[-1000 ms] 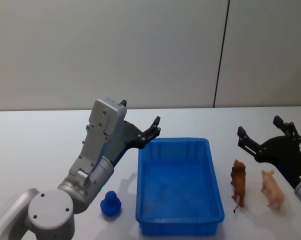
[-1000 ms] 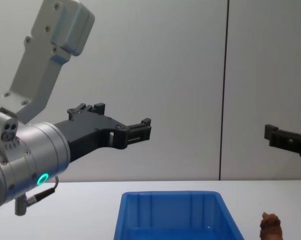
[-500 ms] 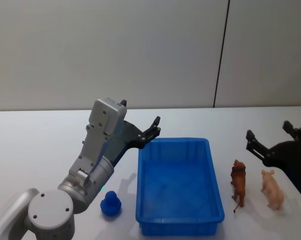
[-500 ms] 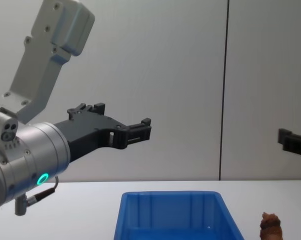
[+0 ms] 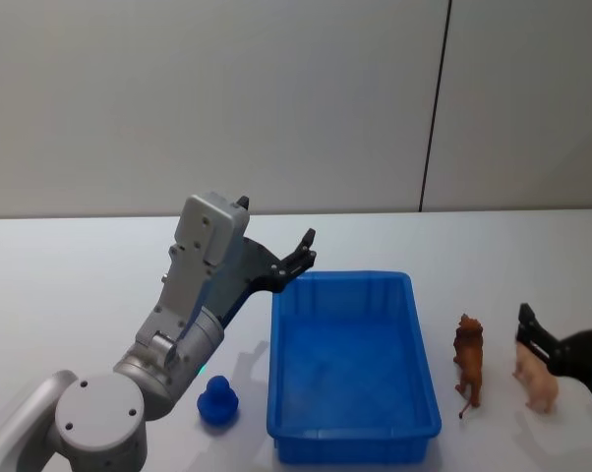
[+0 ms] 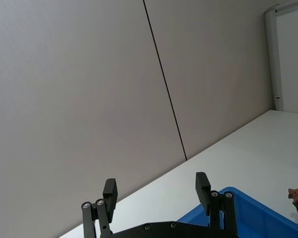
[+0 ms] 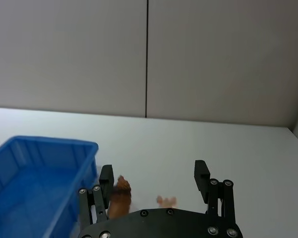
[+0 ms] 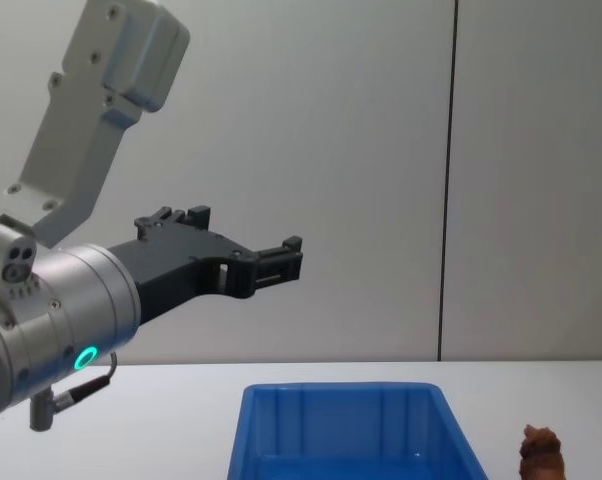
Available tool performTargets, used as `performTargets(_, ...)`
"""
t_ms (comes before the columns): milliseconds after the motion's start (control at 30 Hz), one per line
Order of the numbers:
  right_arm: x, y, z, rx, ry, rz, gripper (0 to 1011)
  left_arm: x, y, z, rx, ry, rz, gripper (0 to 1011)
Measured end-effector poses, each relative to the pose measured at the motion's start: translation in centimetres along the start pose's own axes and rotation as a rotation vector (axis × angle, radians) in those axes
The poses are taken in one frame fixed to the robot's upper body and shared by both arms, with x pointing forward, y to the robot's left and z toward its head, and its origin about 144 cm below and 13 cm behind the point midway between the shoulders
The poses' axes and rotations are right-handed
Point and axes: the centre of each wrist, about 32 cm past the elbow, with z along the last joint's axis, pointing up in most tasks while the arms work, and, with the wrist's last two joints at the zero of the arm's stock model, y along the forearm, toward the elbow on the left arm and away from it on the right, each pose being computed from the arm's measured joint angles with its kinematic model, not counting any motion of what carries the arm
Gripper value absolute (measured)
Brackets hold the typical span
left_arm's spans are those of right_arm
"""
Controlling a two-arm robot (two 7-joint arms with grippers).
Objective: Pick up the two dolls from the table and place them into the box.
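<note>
Standing on white matte surface (image 5: 99,285), right of bright blue ribbed plastic bin (image 5: 343,277): reddish-brown lumpy toy figure (image 5: 468,369) nearer bin, pale peach-pink smooth toy figure (image 5: 539,382) just beside. Close by pink figure, fingers apart, probably lining up grasp: right pincer (image 5: 563,307). Raised near bin's far-left corner, idle, apart too: left pincer (image 6: 156,182). From right wrist: both figures framed between spread fingers. From chest: brown head at lower edge.
</note>
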Motion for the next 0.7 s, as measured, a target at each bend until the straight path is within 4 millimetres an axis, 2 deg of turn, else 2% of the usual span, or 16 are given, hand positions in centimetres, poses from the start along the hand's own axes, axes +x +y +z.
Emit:
performTargets(233, -0.3, 0.2, -0.1, -0.086, -0.026, -0.050, 1001, 0.0, 0.0, 0.0, 0.000, 0.000, 0.000, 1001)
performTargets(700, 0.2, 3.1, -0.3, -0.229, -0.055, -0.118, 1001, 0.0, 0.0, 0.0, 0.000, 0.000, 0.000, 1001)
